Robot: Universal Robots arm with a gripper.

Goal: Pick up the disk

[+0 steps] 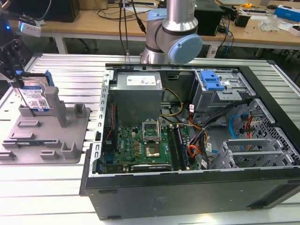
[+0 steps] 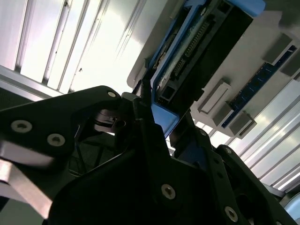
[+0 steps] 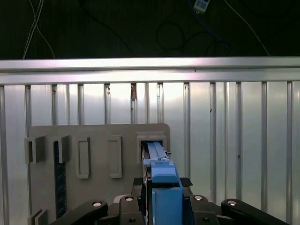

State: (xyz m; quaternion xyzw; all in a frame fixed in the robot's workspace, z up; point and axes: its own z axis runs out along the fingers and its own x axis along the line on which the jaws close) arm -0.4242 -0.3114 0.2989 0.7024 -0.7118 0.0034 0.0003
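1. Over at the exterior view's left, the black pincer (image 1: pixel 14 75) comes down from above onto the flat silver metal disk with its white-and-blue label and blue side rails (image 1: pixel 35 96).
2. The disk stands upright on edge at the grey plastic fixture plate with upright posts (image 1: pixel 70 136), beside a tall post, on the ribbed aluminium bench (image 1: pixel 70 70).
3. In the second wrist view, the pincer's black fingers (image 2: pixel 145 105) sit close against the disk (image 2: pixel 197 51) on either side of its blue rail: closed on it, by the look.
4. The first wrist view looks straight down the disk's blue edge (image 3: pixel 161 178) into the plate's slot (image 3: pixel 152 140).
5. The exterior view alone offers the open black computer case (image 1: pixel 197 140) and the arm's silver-and-blue joint (image 1: pixel 180 42) behind it.
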